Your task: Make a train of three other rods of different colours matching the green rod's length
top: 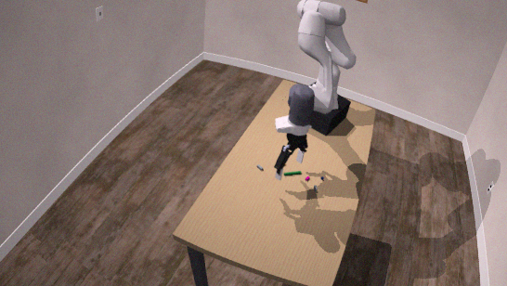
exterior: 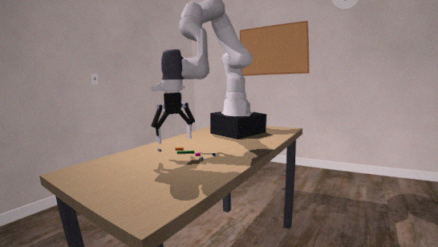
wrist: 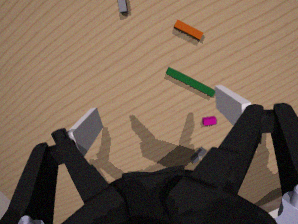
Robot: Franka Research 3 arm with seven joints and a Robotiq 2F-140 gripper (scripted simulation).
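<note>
Indoors, tan table (exterior: 120, 192), wood floor (top: 116, 186)

Air around the green rod (wrist: 190, 82) is free — orange rod (wrist: 188, 30) and magenta rod (wrist: 209, 120) lie apart.

Small coloured rods (wrist: 190, 82) scattered flat, apart

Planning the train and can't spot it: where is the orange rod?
In the wrist view the orange rod lies flat beyond the green rod, right of a grey rod.
</note>
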